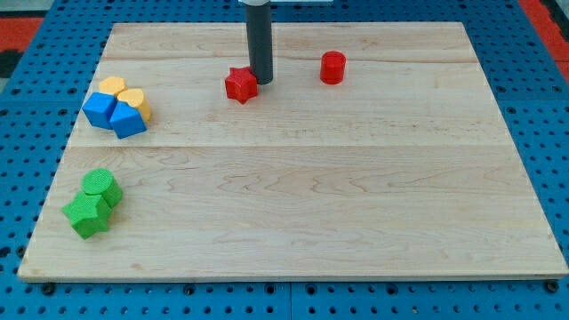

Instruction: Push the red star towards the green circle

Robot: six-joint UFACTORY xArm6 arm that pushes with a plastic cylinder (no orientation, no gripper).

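Note:
The red star [240, 84] lies on the wooden board near the view's top, left of centre. My tip [261, 82] stands right beside the star, on its right side, touching or nearly touching it. The green circle [100, 184] lies at the view's lower left, joined to a green star-like block [88, 215] just below it. The star is far from the green circle, up and to the right of it.
A red cylinder [332, 68] stands to the right of my tip. A cluster of two blue blocks [114, 114] and two yellow blocks [126, 93] lies at the view's left, between the red star and the green blocks. The wooden board [356, 196] rests on a blue pegboard.

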